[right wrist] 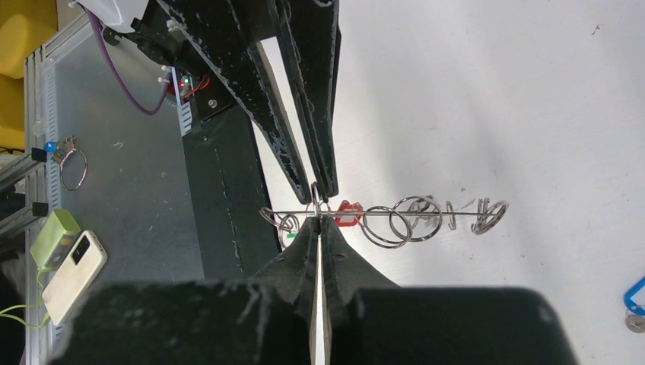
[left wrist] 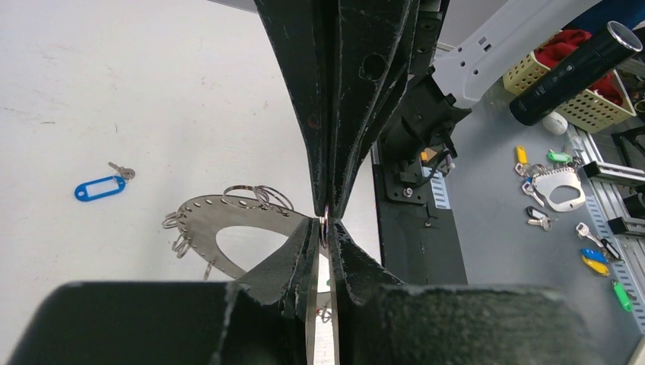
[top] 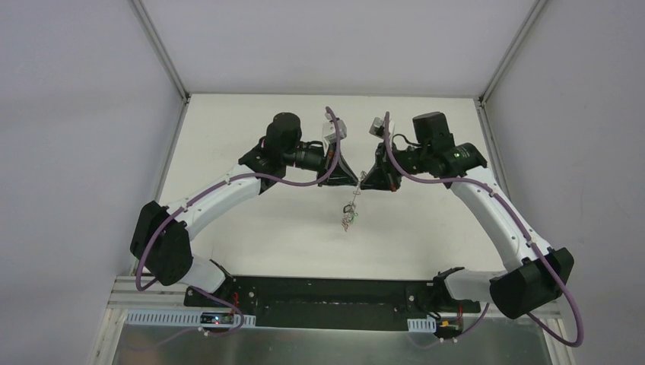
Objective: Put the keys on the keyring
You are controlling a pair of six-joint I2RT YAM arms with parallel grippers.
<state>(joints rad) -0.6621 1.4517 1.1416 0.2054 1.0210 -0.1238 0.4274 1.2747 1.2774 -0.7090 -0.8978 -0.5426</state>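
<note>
Left end effector point(left wrist: 325, 226) is pinched shut on a small loop at the rim of the keyring point(left wrist: 199, 217) — the grey disc hangs in the air over the tabletop point(left wrist: 114, 91), between the two arms. Right end effector point(right wrist: 319, 220) meets it tip to tip, clamped on the same rim spot, with a red-tagged key point(right wrist: 348, 214) on the disc just beside its tips.

Nothing here can be read: no lettering, numbers or brand marks show clearly on anything. The blue key tag point(left wrist: 100, 188) lying on the surface point(left wrist: 152, 91) has a label window, too small to make out.
</note>
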